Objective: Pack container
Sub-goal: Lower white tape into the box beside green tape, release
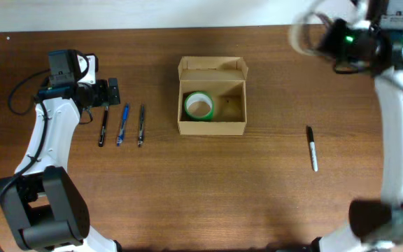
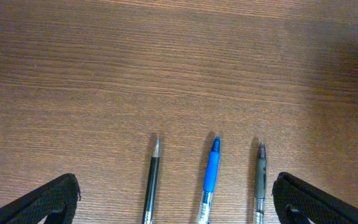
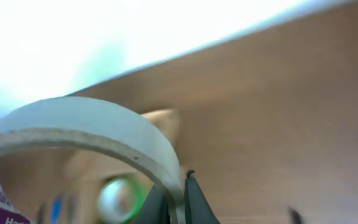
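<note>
The tan cardboard container point(image 1: 212, 105) stands open at the table's middle with a green tape roll point(image 1: 199, 106) inside. My left gripper point(image 1: 109, 92) is open over three pens: a black pen point(image 2: 152, 182), a blue pen point(image 2: 211, 174) and a grey pen point(image 2: 260, 180); they also show overhead point(image 1: 122, 124). My right gripper point(image 3: 178, 199) is shut on a white tape roll point(image 3: 86, 130), held high at the far right point(image 1: 306, 31). The container shows blurred in the right wrist view point(image 3: 160, 121).
A black and white marker point(image 1: 312, 148) lies on the table at the right. The table's far edge runs close behind both arms.
</note>
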Robot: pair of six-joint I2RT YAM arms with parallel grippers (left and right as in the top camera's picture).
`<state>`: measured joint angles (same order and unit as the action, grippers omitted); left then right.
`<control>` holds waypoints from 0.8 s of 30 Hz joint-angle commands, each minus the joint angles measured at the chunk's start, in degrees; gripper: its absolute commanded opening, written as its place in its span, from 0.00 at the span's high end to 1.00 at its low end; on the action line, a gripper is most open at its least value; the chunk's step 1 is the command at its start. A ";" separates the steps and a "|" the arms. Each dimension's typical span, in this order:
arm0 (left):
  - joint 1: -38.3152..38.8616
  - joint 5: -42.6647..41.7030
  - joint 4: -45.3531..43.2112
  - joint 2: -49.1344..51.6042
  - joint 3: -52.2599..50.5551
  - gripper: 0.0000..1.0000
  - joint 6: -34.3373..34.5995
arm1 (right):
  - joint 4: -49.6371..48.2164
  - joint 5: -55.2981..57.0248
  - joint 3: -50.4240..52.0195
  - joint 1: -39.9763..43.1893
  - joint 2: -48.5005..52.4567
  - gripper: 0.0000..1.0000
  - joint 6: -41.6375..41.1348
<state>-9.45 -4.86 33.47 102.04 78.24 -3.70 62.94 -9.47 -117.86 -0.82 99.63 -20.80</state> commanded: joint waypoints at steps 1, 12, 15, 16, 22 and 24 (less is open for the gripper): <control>-0.24 0.17 0.00 0.72 0.98 0.01 -1.11 | 2.43 6.78 -2.21 -12.74 -1.81 0.96 8.59; -0.24 0.17 0.00 0.72 0.98 0.01 -1.11 | 3.74 12.94 -0.85 -30.69 16.96 0.96 15.02; -0.24 0.15 0.00 0.72 0.98 0.01 -1.11 | 3.02 12.79 -0.85 -30.67 20.81 0.96 15.02; -0.24 0.17 0.00 0.72 0.98 0.01 -1.11 | 2.36 12.79 -0.83 -30.56 22.95 0.96 15.02; -0.24 0.17 0.00 0.72 0.98 0.01 -1.11 | -0.59 13.38 -0.85 -30.34 28.35 0.96 15.02; -0.24 0.17 0.00 0.72 0.98 0.01 -1.11 | -1.27 13.44 -0.83 -30.18 29.35 0.96 15.02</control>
<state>-9.45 -4.89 33.47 102.04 78.26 -3.73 62.50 2.61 -118.89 -31.29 127.04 -6.00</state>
